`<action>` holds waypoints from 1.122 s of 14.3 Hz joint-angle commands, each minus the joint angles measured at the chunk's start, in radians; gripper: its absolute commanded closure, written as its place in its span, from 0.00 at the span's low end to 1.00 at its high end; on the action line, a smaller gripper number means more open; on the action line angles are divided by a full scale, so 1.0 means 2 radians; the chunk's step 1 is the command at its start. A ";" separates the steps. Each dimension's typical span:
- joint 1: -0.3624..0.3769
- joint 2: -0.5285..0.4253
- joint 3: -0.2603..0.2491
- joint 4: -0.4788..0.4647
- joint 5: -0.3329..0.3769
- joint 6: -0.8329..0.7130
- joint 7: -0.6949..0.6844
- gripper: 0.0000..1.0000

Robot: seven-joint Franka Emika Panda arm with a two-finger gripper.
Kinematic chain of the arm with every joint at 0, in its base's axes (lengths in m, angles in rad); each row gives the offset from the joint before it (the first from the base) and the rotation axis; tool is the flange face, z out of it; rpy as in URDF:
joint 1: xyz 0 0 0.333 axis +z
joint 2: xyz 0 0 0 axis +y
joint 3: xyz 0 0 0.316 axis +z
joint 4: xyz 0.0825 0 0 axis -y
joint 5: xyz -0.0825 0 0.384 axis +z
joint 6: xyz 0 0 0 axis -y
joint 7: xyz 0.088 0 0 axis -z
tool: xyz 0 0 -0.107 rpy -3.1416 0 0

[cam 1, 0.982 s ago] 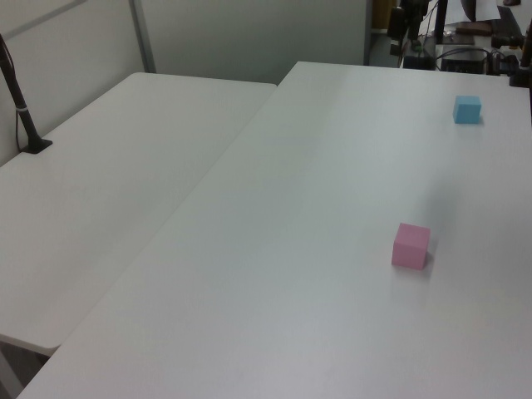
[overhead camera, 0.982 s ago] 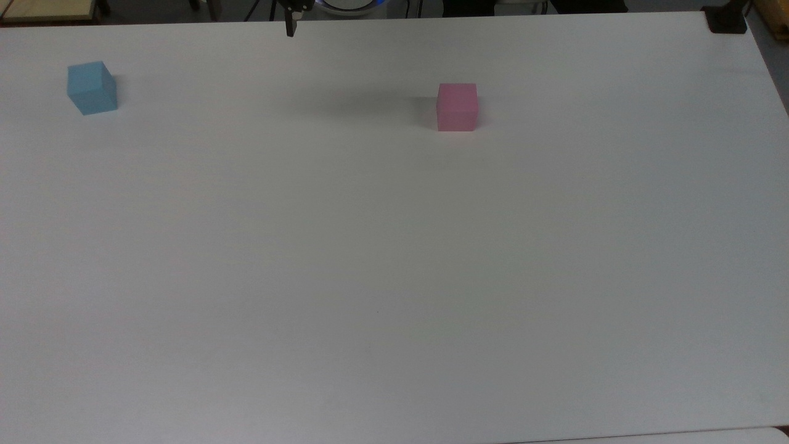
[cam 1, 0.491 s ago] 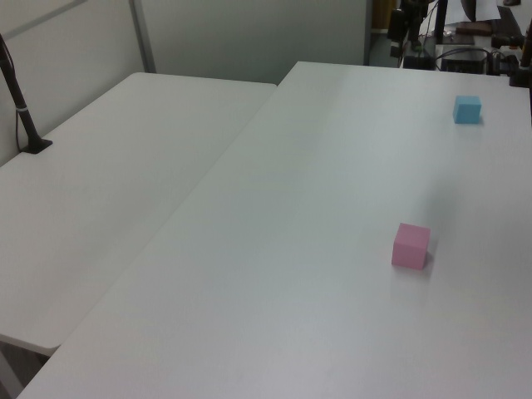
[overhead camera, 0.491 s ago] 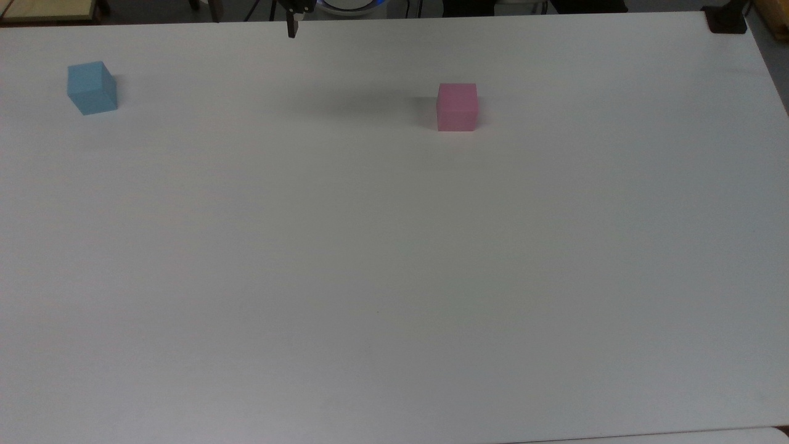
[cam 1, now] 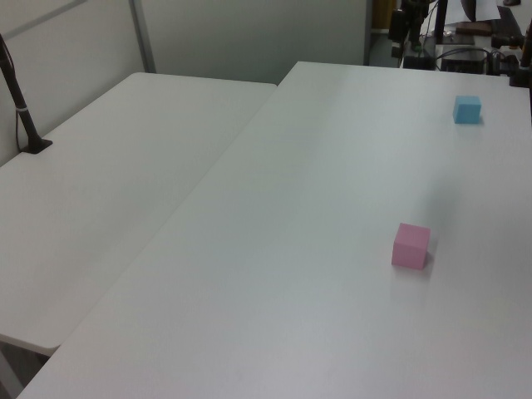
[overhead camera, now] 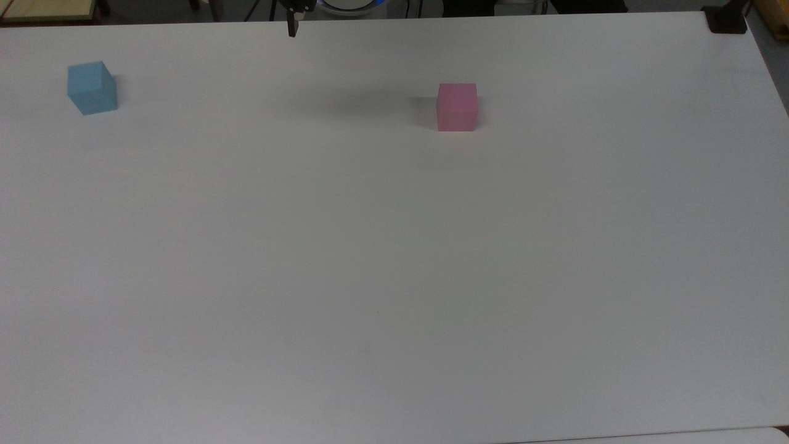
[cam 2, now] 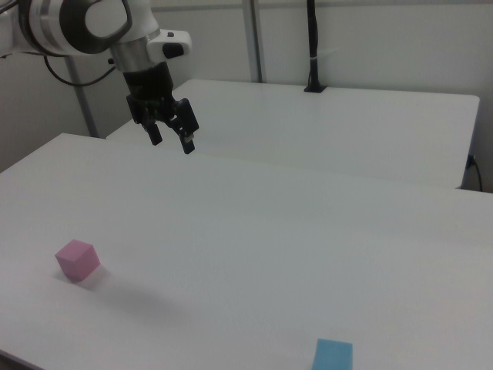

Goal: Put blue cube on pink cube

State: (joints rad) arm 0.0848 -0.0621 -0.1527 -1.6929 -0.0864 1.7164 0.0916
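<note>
Where the top view cuts the arm off at its upper edge, a single dark fingertip [overhead camera: 291, 29] pokes over the white table [overhead camera: 394, 277]. Seen whole in the right view, the gripper [cam 2: 172, 139] hangs high above the table, fingers spread apart and holding nothing. Resting on the table, the blue cube [overhead camera: 92, 87] (partly cropped at the right view's bottom edge) sits well apart from the pink cube [overhead camera: 457, 106].

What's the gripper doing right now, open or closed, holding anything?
Gripper: open, empty, raised above the table, apart from the blue cube and pink cube.
</note>
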 commanded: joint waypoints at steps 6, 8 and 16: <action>0.003 -0.010 0.002 -0.006 0.000 -0.028 -0.015 0.00; 0.000 -0.010 0.002 -0.006 0.000 -0.026 -0.015 0.00; -0.005 -0.018 0.002 -0.011 -0.001 -0.058 -0.052 0.00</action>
State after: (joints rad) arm 0.0839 -0.0660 -0.1510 -1.6929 -0.0864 1.6541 0.0758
